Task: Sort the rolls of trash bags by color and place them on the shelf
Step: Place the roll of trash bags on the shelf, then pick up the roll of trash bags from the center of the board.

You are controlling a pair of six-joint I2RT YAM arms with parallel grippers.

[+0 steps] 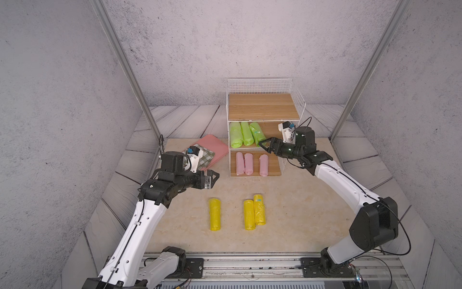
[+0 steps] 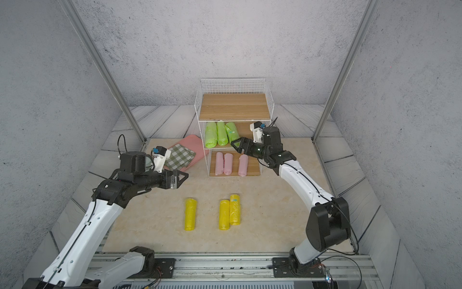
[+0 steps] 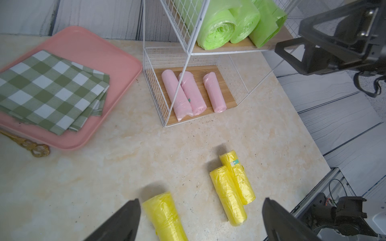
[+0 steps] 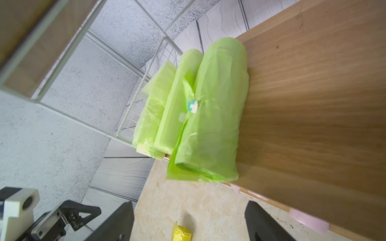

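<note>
The shelf [image 1: 262,110] stands at the back of the table with its top board bare. Three light green rolls [image 1: 246,133] lie on its middle tier and three pink rolls [image 1: 248,164] on the bottom board. Three yellow rolls lie on the table: one alone [image 1: 215,214] and two side by side [image 1: 254,212]. My right gripper [image 1: 266,146] hovers open just in front of the middle tier, close to the rightmost green roll [image 4: 217,116], holding nothing. Over the table, left of the shelf, my left gripper [image 1: 212,179] is open and empty above the lone yellow roll [image 3: 165,215].
A pink tray [image 1: 217,147] with a folded green-white checkered cloth [image 1: 202,156] lies left of the shelf. A small gold utensil [image 3: 31,146] lies beside the tray. Metal frame posts rise at both back corners, and the arms' rail [image 1: 250,267] runs along the front.
</note>
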